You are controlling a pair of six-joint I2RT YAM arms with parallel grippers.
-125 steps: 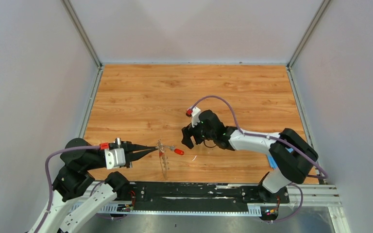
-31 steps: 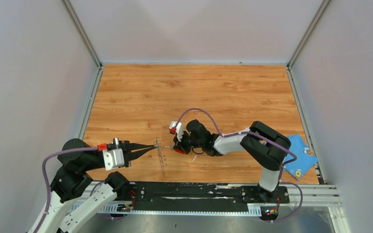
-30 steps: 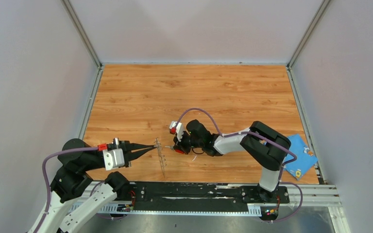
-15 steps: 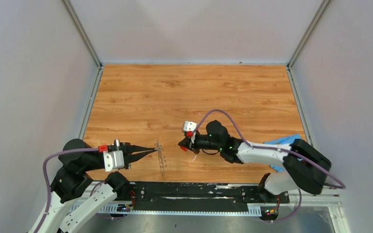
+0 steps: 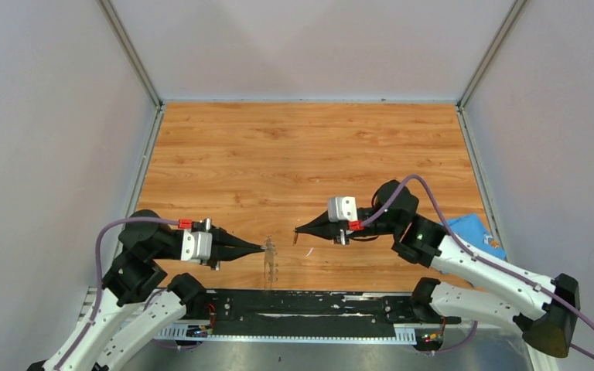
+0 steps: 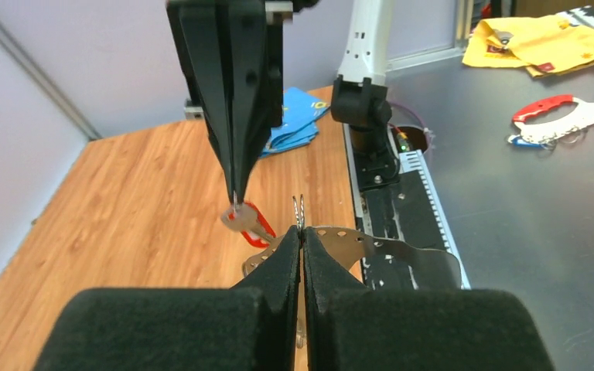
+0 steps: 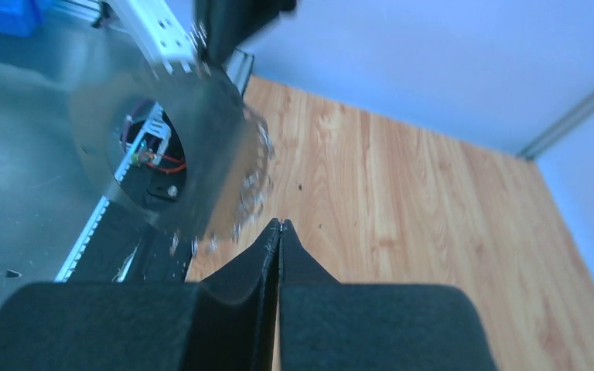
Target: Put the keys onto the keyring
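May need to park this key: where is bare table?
Bare: far half of the table, up to the back wall. Crowded: near centre, where the left gripper pinches the keyring facing the right gripper with the red key; blue cloth at near right.

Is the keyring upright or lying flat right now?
Upright: the keyring shows edge-on from above, a thin line, its rim pinched by the shut jaws of the left gripper.

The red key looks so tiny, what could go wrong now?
The red key hangs from just the tips of the right gripper, so it might slip or twist away. The keyring is pinched only at its edge by the left gripper, so a push from the key could tilt it.
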